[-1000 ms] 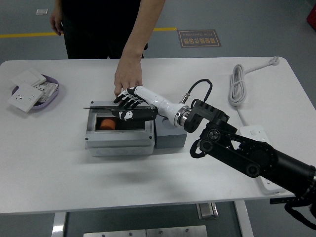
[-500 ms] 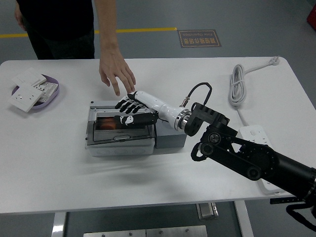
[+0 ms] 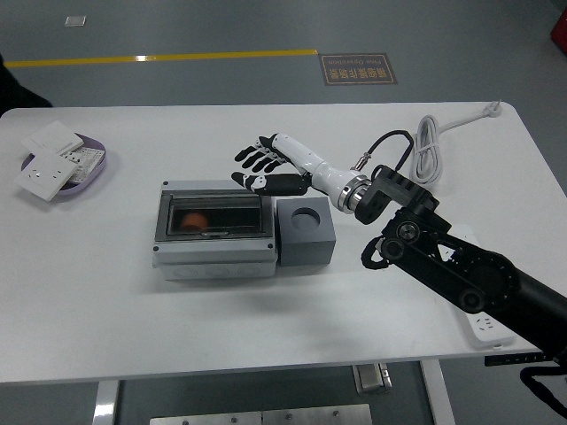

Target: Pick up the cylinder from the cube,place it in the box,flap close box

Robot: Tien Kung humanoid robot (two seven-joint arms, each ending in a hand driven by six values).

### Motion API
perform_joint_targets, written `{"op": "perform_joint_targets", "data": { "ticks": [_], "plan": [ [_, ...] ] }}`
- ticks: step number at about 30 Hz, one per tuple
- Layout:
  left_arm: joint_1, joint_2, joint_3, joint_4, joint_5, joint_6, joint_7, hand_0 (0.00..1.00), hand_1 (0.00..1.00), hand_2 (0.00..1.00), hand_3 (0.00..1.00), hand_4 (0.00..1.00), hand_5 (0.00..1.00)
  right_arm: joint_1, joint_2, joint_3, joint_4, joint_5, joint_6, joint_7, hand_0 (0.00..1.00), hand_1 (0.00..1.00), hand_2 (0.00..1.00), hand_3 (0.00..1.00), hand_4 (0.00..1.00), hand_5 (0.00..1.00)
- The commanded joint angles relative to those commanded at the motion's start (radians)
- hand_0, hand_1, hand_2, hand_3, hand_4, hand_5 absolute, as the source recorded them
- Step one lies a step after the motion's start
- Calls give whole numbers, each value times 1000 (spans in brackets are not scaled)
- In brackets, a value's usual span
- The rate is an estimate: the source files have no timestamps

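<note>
Step in hand: the flap [image 3: 211,216] lies flat over the box [image 3: 213,232], so the closing is judged done or nearly done; what is left is a check of the latch and a clear retreat of the arm.
How it is best done: if the flap is not fully seated, it should be pressed from straight above with flat fingertips near its front edge, so that the box is not pushed sideways along the table [image 3: 266,319]. The hand should be lifted away upward, not dragged across the lid.
Cylinder [image 3: 197,220]: an orange shape is seen through the dark window at the left end of the box; it is probably the cylinder, though the tinted flap blurs it.
Cube [image 3: 306,231]: grey, touching the right side of the box; its round socket on top is empty.
Right hand [image 3: 264,167]: held above the table just behind the right rear corner of the box, apart from the flap. The fingers are spread and nothing is gripped; the thumb is tucked below, pointing left.
Right arm: it is brought in from the lower right, the black forearm angled up and left toward the hand, the wrist kept low over the cube's far side.
Left hand: it is not seen.
Risk: a low sweep over the box could catch and lift the flap's rear edge.
</note>
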State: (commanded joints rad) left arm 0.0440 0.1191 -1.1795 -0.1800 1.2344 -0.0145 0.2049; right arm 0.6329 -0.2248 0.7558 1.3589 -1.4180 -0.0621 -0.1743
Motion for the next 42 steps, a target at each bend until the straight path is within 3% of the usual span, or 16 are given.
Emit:
{"op": "perform_joint_targets", "data": {
  "ticks": [8,15,25,42],
  "plan": [
    [7,-2,1,0,-13,3,2,599,580,590,582,640,202,-131,-28,160,10,10,-2,106,655,650,671,680,713,469],
    [7,-6,6,0,-26,4,2,599,579,590,582,640,201,-266,-47,305,22,25,34,222,677,647,663,677,712,456],
    [7,-12,13,0,-41,6,-3,600,579,590,582,639,201,-453,-29,461,-1,106,49,314,748,667,653,662,727,433],
    [14,-11,16,0,-46,6,-3,599,580,590,582,640,201,-478,-21,506,-2,135,23,373,764,661,646,661,732,422]
  ]
}}
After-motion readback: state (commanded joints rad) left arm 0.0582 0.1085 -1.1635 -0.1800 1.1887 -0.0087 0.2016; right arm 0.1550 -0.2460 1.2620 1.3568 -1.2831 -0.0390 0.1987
